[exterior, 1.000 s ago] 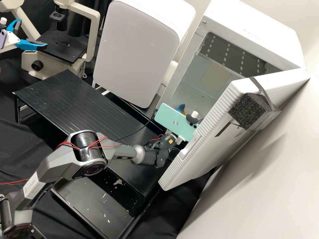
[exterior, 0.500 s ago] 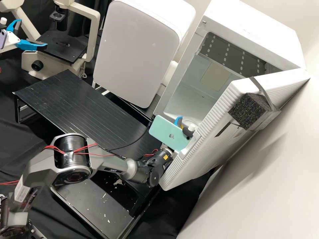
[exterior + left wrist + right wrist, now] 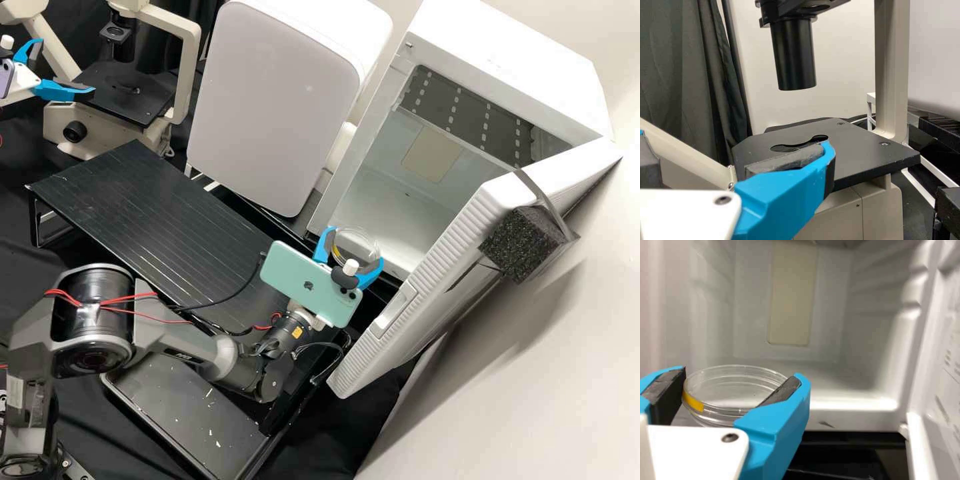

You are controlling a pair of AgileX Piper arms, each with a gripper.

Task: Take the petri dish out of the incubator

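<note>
The petri dish (image 3: 735, 392) is round, shallow and clear, with several thin rims one above another and a short yellow strip (image 3: 692, 401) on its side wall. It is held in front of the mouth of the open incubator (image 3: 507, 67), between the fingers of the right hand (image 3: 357, 245), which is clamped on it from two opposite sides. The right wrist view shows the dark pads (image 3: 782, 391) at the dish's wall and, beyond, the incubator's pale inner walls and an upright beige panel (image 3: 792, 295). The high view shows the white door (image 3: 433, 260) swung open, a black foam block (image 3: 523, 243) strapped to its outer face, and a teal phone (image 3: 310, 283) mounted on the right hand. There too, the left hand (image 3: 67, 67), its fingers spread well apart, is near the microscope (image 3: 190, 73), and the striped black tabletop (image 3: 133, 207) lies in front of a big white rounded unit (image 3: 273, 107). The left wrist view shows one blue finger (image 3: 785, 195) before the microscope's black stage (image 3: 855, 150), with a black cylinder (image 3: 794, 55) above the stage. Counted up: one petri dish, one incubator with one door, one foam block, one microscope, two hands with two fingers each, and two phones, the second a purple one (image 3: 5, 79) on the left hand.
</note>
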